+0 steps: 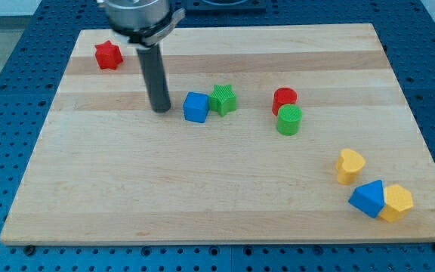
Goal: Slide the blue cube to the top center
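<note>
My tip [160,110] sits just left of blue cube [195,107], not touching. Green star [223,99] abuts the cube's right. No fingers: bare rod

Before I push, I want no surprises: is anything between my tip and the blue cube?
No. In the camera view, only bare wood separates my tip from the blue cube to its right.
</note>
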`<state>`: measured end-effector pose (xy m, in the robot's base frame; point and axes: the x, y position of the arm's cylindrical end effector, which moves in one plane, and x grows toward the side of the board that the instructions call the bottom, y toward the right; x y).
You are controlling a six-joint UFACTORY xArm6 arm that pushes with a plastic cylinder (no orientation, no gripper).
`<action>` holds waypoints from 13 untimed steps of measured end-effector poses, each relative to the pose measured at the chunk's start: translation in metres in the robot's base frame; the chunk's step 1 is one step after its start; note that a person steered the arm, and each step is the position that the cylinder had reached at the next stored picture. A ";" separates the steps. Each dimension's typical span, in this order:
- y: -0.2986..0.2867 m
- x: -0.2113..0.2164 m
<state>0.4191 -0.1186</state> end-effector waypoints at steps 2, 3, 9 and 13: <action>0.053 0.028; 0.053 0.027; 0.088 -0.143; 0.076 -0.067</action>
